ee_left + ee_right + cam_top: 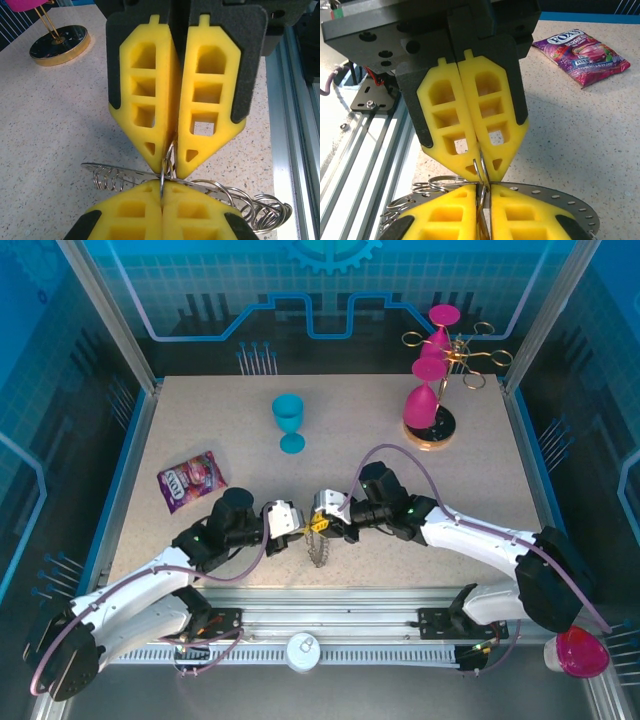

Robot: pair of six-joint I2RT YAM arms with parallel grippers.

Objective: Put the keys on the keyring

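Meeting tip to tip near the front edge of the table (400, 470), your two arms are working on one load: the keyring (555, 199) is hanging between them, lifted off the speckled surface. Your left gripper (481, 171) is clenching, its yellow pads (445, 106) pressing flat together, and it is pinching a thin wire loop of the keyring right at the tips. Your right gripper (172, 162) is facing it and is part open around that wire. Its pads are standing apart around the metal, with a clear gap showing between them right down to the tips. In the right wrist view the keyring's flat grey band, dotted with small holes, is curving away to the right just beneath the fingers. A cluster of small wire loops (107, 179) is dangling from it on both sides (the individual pieces among those loops are too fine for you to tell apart). From above, the bundle is drooping as a short chain-like strand below the point where the fingers are meeting. Farther back, a blue goblet (289, 420) is standing upright near the middle of the table. A purple candy packet (191, 480) is lying flat to the left, well apart from the arms. A gold rack (470, 358) in the far right corner is carrying pink goblets (423, 400).
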